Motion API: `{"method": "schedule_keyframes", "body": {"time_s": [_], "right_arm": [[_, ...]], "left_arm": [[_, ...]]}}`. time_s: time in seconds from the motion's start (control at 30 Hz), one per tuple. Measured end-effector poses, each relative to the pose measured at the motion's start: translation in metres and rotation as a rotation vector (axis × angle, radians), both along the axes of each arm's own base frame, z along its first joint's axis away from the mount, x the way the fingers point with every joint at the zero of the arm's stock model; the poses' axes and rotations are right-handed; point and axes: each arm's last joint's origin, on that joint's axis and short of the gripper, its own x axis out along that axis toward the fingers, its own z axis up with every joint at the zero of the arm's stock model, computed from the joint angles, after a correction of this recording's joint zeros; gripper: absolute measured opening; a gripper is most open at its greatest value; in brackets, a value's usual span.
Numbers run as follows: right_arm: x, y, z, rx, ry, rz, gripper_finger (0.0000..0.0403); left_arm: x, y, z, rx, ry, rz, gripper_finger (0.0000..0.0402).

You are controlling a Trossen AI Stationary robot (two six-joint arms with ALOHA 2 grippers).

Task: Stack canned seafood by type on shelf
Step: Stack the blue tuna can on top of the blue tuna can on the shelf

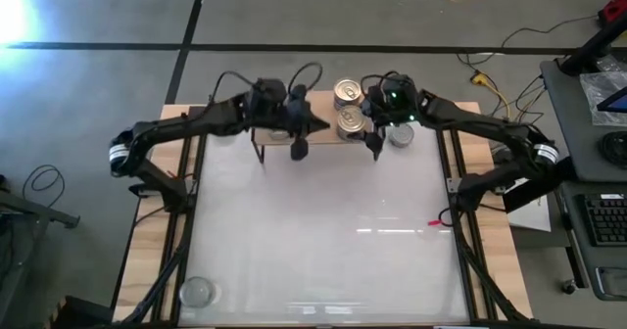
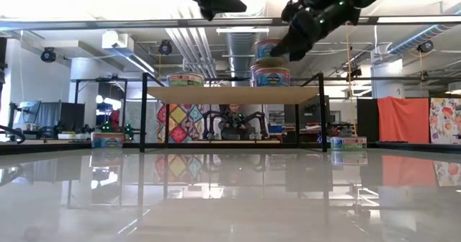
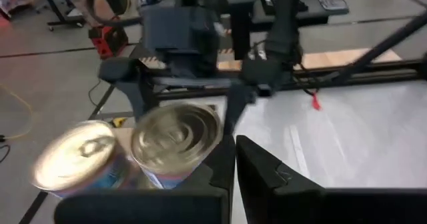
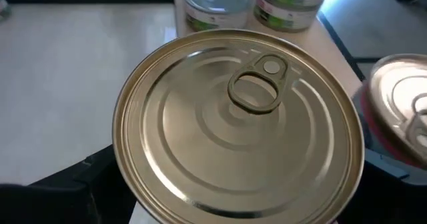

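Now right gripper (image 1: 375, 133) clamps gold-top can (image 4: 237, 121) over shelf (image 2: 234, 94); left gripper (image 1: 299, 138) closed, empty.

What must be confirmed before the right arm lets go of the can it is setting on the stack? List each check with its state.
1. Right end effector grips the gold-topped can: ok.
2. That can is lined up over the lower can on the shelf: ok in the low view.
3. The two cans touch: cannot tell.
4. The lower can is the same type: ok, the labels match in the low view.
5. Left end effector is clear of the stack: ok, it is shut, empty and off to the stack's side.
6. All cans are shelved: not ok, a silver-topped can sits on the table beside the shelf.
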Motion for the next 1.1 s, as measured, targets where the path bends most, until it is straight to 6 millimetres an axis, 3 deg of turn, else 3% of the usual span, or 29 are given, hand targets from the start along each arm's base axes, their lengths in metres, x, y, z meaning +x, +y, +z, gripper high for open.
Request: {"method": "schedule_keyframes", "body": {"time_s": [0.2,0.5,1.1], "right_arm": [[0.004,-0.017,0.002,-0.006,0.012,0.013,0.0367],[0.004,-0.024,-0.006,0.017,0.031,0.033,0.0369],[0.006,-0.025,-0.016,0.016,0.075,0.060,0.0370]], "left_arm": [[0.015,0.027,-0.006,0.020,0.022,0.000,0.0000],[0.044,0.043,-0.006,0.073,0.010,-0.023,0.0000],[0.078,0.068,-0.054,0.093,0.093,-0.030,0.0000]]}}
